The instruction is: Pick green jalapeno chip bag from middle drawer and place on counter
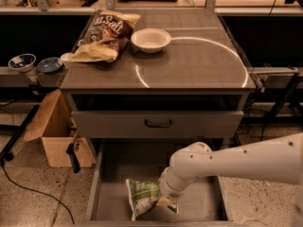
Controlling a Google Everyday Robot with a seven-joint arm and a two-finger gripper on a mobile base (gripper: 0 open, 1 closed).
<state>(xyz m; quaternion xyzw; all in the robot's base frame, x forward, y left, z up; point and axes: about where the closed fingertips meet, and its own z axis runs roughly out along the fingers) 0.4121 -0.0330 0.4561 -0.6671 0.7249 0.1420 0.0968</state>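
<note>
The chip bag (140, 196) is held over the open middle drawer (204, 206), left of centre, the claw (165, 203) at its right edge. Above and behind, on the table's (199, 65) back left, a bowl (150, 39) sits just right of a larger bag (106, 36).
</note>
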